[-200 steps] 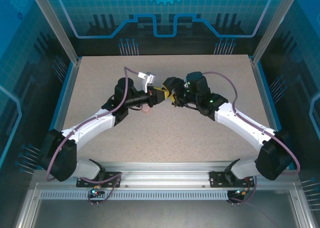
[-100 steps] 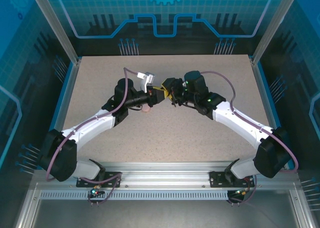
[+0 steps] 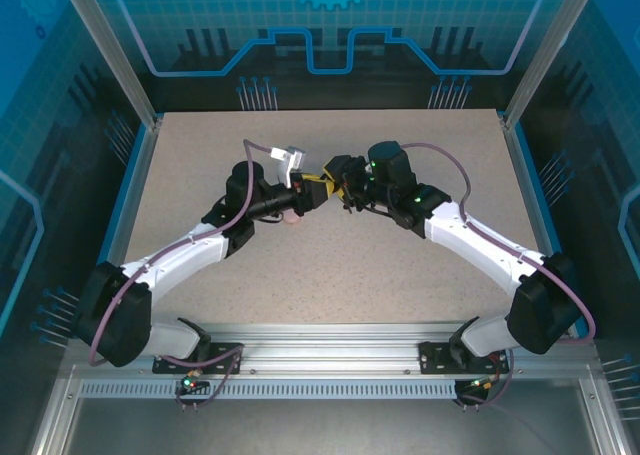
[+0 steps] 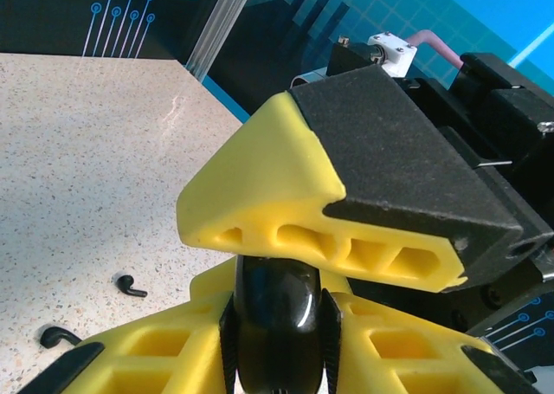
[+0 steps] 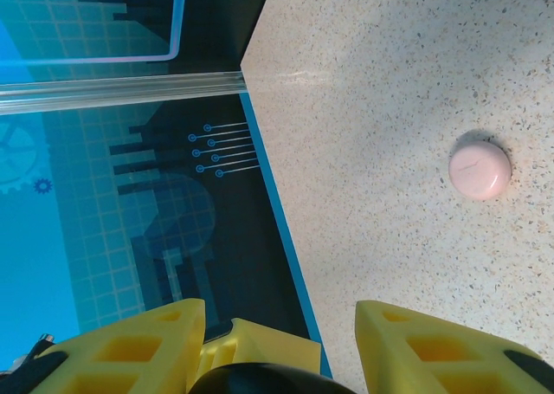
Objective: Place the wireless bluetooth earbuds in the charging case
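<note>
A glossy black charging case point(image 4: 277, 299) stands between the black pads of my left gripper point(image 4: 279, 329), which is shut on it. From the other side my right gripper point(image 5: 279, 318) straddles the same case point(image 5: 251, 382). One of its yellow and black fingers point(image 4: 346, 195) presses on the case's top edge. The two grippers, left point(image 3: 308, 189) and right point(image 3: 330, 182), meet above the middle of the table. Two black earbuds point(image 4: 130, 285) point(image 4: 56, 335) lie loose on the tabletop below the left gripper. A pale pink round case point(image 5: 479, 170) rests shut on the table, just under the left wrist point(image 3: 291, 216).
The speckled tabletop point(image 3: 330, 265) ends in a blue rim and a dark back wall point(image 5: 216, 221). Metal frame posts point(image 3: 110, 50) stand at the far corners. Purple cables loop over both wrists.
My right gripper has narrowed its jaws onto the black case and shifted slightly left. The left wrist has turned a little, with the case still between its pads.
</note>
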Tool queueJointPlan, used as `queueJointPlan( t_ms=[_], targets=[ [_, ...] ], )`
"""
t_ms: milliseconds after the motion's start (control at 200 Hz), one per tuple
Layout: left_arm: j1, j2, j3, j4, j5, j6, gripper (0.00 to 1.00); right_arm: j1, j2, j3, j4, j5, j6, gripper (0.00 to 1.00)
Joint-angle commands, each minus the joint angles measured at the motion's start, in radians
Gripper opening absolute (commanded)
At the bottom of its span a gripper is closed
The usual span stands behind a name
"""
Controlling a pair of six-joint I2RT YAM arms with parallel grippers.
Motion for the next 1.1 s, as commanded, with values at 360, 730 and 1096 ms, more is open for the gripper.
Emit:
queueJointPlan(
  t_ms=[360, 730, 1096],
  targets=[
    [-0.008, 0.034, 0.001, 0.115, 0.019, -0.040, 0.02, -0.005, 0.015, 0.008, 0.040, -0.016, 0.016, 0.30],
    [-0.008, 0.029, -0.005, 0.087, 0.018, -0.049, 0.00, -0.127, -0.090, -0.028, -0.044, -0.028, -0.174, 0.82],
    [0.036, 0.033, 0.075, -0.045, 0.220, -0.039, 0.00, -0.276, -0.236, -0.135, -0.044, -0.399, -0.893, 0.79]
  ],
)
